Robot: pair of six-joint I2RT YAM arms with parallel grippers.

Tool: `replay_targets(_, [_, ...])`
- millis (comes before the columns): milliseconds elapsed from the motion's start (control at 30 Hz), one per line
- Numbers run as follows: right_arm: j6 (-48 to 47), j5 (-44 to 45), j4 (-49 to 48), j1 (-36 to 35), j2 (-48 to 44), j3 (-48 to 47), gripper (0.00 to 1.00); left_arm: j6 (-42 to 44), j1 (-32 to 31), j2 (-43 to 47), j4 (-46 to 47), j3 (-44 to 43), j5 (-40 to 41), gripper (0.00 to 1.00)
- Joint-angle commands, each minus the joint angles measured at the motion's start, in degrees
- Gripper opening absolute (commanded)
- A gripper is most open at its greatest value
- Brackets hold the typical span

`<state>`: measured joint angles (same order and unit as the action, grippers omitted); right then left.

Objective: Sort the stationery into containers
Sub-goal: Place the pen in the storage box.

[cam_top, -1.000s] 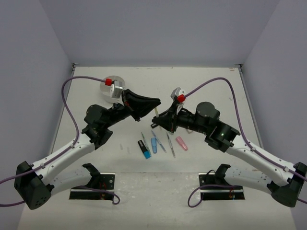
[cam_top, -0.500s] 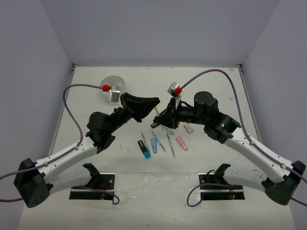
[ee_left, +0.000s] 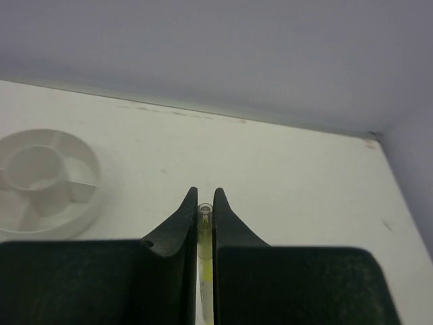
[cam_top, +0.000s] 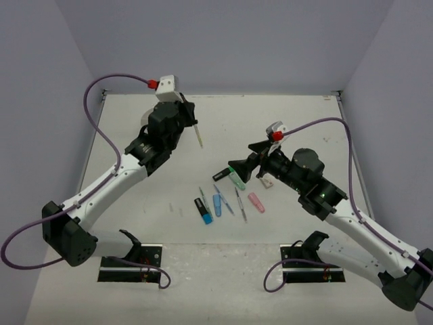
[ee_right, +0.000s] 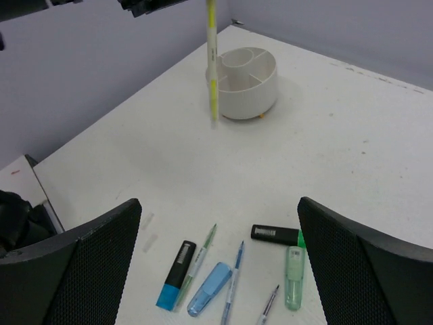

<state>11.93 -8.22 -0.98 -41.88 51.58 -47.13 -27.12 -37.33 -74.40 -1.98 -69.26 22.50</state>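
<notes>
Left hand (ee_left: 203, 194) clamps a yellow stick (ee_left: 204, 257) near the seemingly empty white tub (ee_left: 67, 210). Right hand (ee_right: 218, 203), fingers apart, hovers over roughly 8 unsorted stationery items (ee_right: 208, 298).

**Colours on show**

The bench (cam_top: 298, 122) is off-white and the walls (cam_top: 223, 40) lavender-grey. The tub (ee_right: 243, 81) is white, the stick (ee_right: 212, 61) yellow and the fingers (ee_left: 169, 237) black. In the cluster lie a black-and-blue highlighter (ee_right: 177, 267), a pale blue marker (ee_right: 208, 298) and a mint-green highlighter (ee_right: 293, 277). At the cluster's 3 o'clock lies a pink item (cam_top: 256, 202).
</notes>
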Motion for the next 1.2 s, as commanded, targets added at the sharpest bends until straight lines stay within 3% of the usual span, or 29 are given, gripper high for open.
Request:
replay_targets(0, [2.0,6.4,-2.3,0.0,-6.9,4.3,0.99,3.2,7.7,-6.5,3.4,-3.7,23.1,0.0])
replay_targets(333, [3.2,3.1,-3.3,0.0,-10.4,9.0,0.99,10.1,19.2,-20.4,21.7,-8.2,20.4,0.0])
replay_targets(900, [3.4,0.6,-4.6,0.1,-3.5,8.0,0.99,18.8,23.9,-28.4,28.5,-13.0,19.6,0.0])
replay_targets(1167, [3.1,0.6,-4.3,0.1,-2.3,7.4,0.99,17.3,25.2,-32.0,28.6,-12.0,18.4,0.0])
